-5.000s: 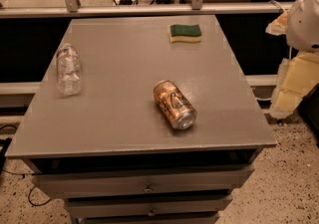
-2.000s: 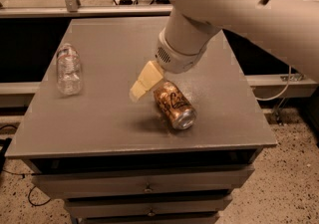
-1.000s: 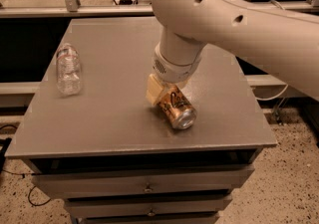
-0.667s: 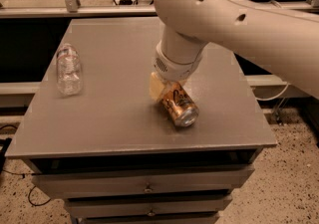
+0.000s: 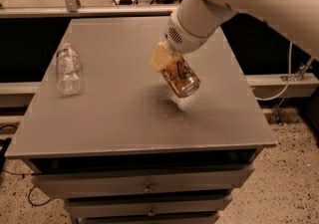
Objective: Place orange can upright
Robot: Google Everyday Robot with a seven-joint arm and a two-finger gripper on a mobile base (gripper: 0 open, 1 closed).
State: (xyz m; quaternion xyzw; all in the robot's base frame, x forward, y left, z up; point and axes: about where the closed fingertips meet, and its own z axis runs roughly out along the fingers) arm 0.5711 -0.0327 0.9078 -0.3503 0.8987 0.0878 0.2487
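Observation:
The orange can (image 5: pixel 181 77), shiny copper-orange with dark script lettering and a silver end, is held tilted above the grey table (image 5: pixel 124 118), its silver end pointing down and to the right. Its shadow lies on the tabletop just below. My gripper (image 5: pixel 169 63) reaches down from the large white arm at the upper right and is shut on the upper part of the can. One pale finger (image 5: pixel 160 56) shows on the can's left side; the other is hidden behind the can.
A clear plastic water bottle (image 5: pixel 67 67) lies on its side at the table's left. The table has drawers (image 5: pixel 147 188) below its front edge. A metal rail and chair legs stand behind the table. A cable hangs at the right.
The arm came in from the right, closed on the lying can and lifted it off the table; the can now hangs tilted in the air. The bottle has not moved.

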